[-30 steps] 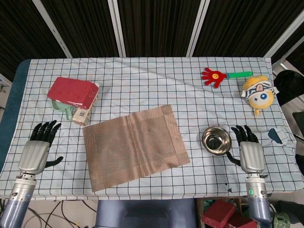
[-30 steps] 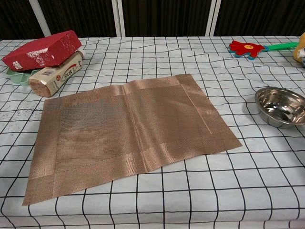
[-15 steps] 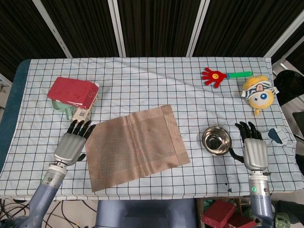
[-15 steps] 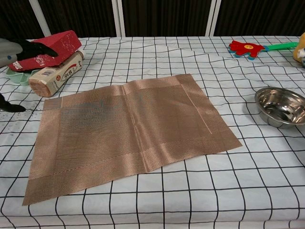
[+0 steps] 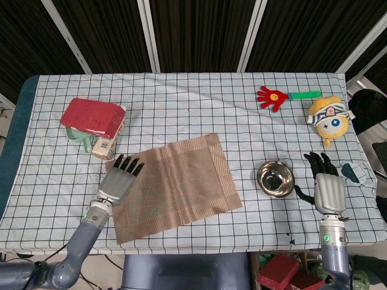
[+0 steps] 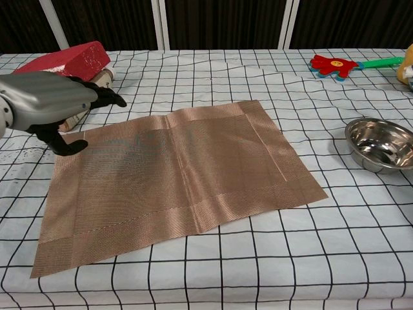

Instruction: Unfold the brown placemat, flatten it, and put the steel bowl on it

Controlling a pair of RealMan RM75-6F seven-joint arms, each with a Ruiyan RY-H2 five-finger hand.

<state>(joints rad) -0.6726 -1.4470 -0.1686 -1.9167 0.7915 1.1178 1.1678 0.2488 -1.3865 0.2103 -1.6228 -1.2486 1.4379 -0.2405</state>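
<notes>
Brown placemat (image 5: 172, 184) is lying unfolded mid-bench, a faint crease ridge running across it. Left hand (image 5: 118, 179) is hovering over the mat's left edge, fingers spread, holding nothing. Steel bowl (image 5: 275, 177) is sitting on the checked cloth well right of the mat. Right hand (image 5: 327, 187) is hovering just beside the bowl, fingers extended, empty.

Robot lab test bench. Table (image 5: 199, 96) covered with grid-checked cloth (image 5: 181, 90), black curtain panels (image 5: 193, 30) at 12 o'clock. Mixed props: clapper toy (image 5: 275, 96) and plush (image 5: 328, 119) at 2 o'clock, red box (image 5: 91, 115) at 10 o'clock.
</notes>
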